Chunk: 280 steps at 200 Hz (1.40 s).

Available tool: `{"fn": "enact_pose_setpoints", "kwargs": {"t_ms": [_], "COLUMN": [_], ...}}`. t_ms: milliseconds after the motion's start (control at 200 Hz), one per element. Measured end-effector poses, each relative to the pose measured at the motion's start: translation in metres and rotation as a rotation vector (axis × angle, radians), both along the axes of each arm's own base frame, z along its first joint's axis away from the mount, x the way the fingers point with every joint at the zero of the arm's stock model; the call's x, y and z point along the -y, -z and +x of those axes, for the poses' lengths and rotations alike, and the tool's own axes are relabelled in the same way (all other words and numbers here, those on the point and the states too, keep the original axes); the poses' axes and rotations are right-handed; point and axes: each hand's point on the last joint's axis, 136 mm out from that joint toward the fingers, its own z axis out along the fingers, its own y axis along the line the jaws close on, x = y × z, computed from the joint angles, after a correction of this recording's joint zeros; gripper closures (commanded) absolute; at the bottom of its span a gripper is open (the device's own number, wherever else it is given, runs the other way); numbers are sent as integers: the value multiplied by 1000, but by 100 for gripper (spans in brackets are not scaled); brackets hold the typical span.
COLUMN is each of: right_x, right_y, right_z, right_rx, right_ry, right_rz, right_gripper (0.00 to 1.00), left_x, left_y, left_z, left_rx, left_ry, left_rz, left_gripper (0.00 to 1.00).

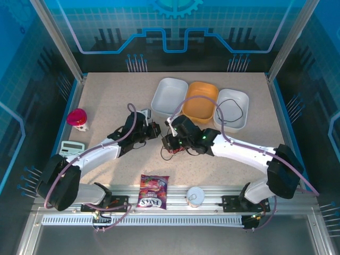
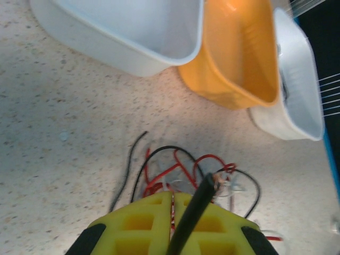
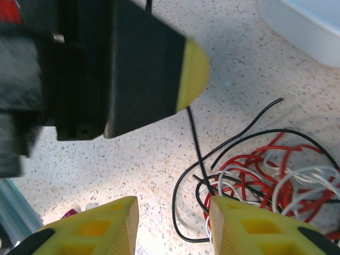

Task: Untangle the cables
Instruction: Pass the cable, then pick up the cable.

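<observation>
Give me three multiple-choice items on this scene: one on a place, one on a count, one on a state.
1. Where does the cable tangle lie? A in the orange tub; B on the table between the left gripper and the right gripper; C beside the snack bag.
2. How many tubs stand at the far side? A two; B four; C three.
3. How do the right gripper's jaws stand? A open; B shut; C shut on a tub.
1 B: wires on bare tabletop. 2 C: white, orange, white. 3 A: a gap between its yellow fingers.

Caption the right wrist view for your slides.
Right gripper open over tangled red, black, white cables; left gripper holds a black cable.
</observation>
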Motion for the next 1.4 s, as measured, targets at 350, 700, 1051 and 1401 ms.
{"fn": "enact_pose_setpoints", "kwargs": {"t_ms": [350, 700, 1051, 1401], "right_x": [-6, -4, 1, 13], "right_y": [26, 47, 43, -3], "right_z": [15, 31, 31, 27], "right_rx": [64, 109, 131, 190], "right_ry": [17, 69, 86, 124], "right_rz": [-73, -126, -109, -18], "right_gripper": [61, 90, 100, 100], "left_x": [16, 19, 12, -19], "left_y": [-20, -18, -17, -41], "left_z": [-6, -11, -6, -3], "left_rx": [-56, -91, -108, -23], "left_ry": [83, 99, 61, -68], "left_rz": [-101, -120, -137, -149], "left_gripper": [100, 100, 66, 23]}}
